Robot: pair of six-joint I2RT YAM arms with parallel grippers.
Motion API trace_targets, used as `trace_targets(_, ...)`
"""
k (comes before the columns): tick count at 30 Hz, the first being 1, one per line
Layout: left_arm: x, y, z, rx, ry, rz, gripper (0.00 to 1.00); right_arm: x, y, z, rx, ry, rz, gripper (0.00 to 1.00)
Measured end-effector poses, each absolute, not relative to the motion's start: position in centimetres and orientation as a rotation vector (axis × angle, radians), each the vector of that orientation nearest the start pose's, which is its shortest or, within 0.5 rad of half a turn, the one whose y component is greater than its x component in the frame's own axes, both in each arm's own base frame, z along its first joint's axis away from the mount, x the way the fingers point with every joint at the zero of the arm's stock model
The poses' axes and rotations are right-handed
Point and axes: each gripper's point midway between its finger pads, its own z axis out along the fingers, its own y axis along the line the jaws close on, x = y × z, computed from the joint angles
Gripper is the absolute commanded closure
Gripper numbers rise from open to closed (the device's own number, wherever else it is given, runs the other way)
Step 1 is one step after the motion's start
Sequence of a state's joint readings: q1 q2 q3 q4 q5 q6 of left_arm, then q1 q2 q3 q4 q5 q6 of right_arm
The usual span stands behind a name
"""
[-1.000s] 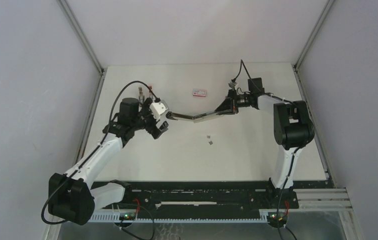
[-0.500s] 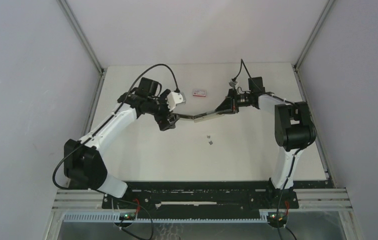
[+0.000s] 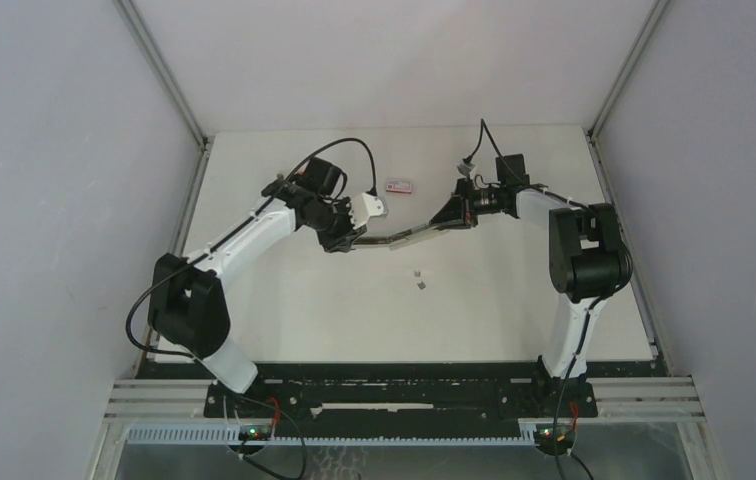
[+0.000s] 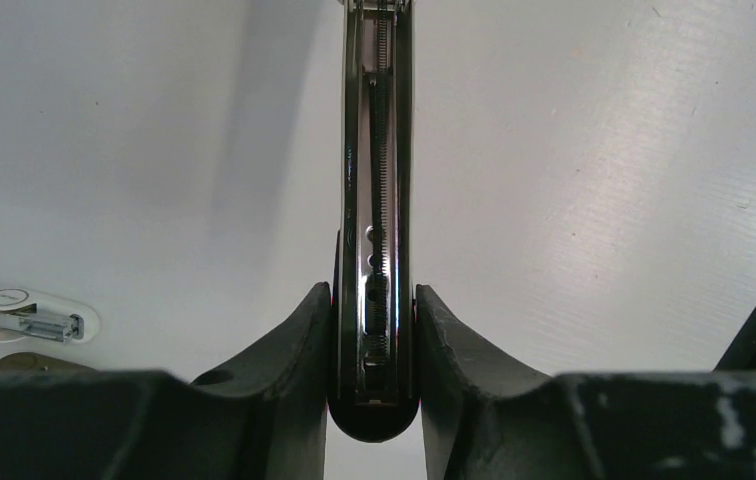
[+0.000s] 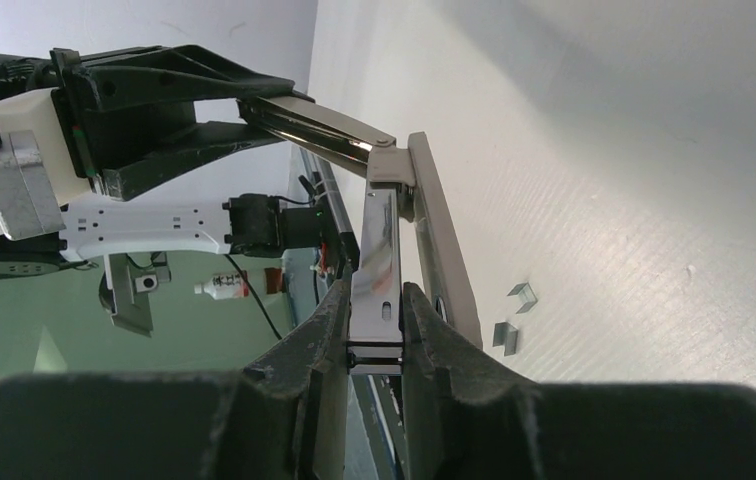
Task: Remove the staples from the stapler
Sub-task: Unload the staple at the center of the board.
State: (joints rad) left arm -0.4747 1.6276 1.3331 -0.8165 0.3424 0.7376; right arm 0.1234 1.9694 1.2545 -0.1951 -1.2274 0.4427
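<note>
- Black left fingers (image 4: 306, 335) are now clamped on the stapler (image 4: 376, 160), one pad on each side of its steel rail close to the end. A second ago they stood wide apart, just short of that end.
- The left arm (image 3: 244, 240) has swung further up the bench (image 3: 514, 310) since then, and its elbow has come in from the left edge.
- The stapler is folded open and spans the gap between the two arms, where it was before.
- A red-and-white box (image 3: 400, 185) lies just beyond it, unmoved.
- Two small grey staples (image 5: 507, 338) lie on the bench on the stapler's near side, apart from it, unmoved.
- The right fingers (image 5: 332, 325) are clamped on the stapler's other half, as before.
</note>
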Motion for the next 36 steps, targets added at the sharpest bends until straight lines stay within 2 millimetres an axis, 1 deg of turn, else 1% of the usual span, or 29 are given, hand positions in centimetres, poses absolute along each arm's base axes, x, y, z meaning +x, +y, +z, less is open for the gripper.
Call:
trace_targets(4,31.8,-19.9,12.7,1.568,2.082,-0.355,0.89,36.5,21.8,12.7,-0.182,2.34,1.762,1.0)
trace_targets(7,32.0,-20.0,12.5,1.544,2.071,-0.349,0.89,36.7,21.7,12.7,-0.187,2.33,1.756,1.0)
trace_targets(10,31.8,-20.1,12.0,1.512,2.058,-0.354,0.87,36.8,21.6,12.8,-0.192,2.322,1.753,1.0)
trace_targets(15,31.5,-20.2,11.7,1.463,2.042,-0.375,0.81,36.9,21.5,12.9,-0.192,2.313,1.756,1.0)
trace_targets(22,32.4,-20.4,12.2,1.418,2.009,-0.4,0.76,37.3,20.9,14.2,-0.2,2.278,1.741,1.0)
trace_targets(25,32.6,-20.3,12.3,1.408,2.003,-0.407,0.7,37.3,20.8,14.7,-0.205,2.268,1.737,1.0)
trace_targets(30,32.7,-20.2,12.4,1.401,2.001,-0.418,0.62,37.3,20.8,14.9,-0.202,2.265,1.743,1.0)
trace_targets(36,33.3,-19.8,12.4,1.361,2.013,-0.424,0.57,36.9,20.9,15.4,-0.212,2.255,1.775,1.0)
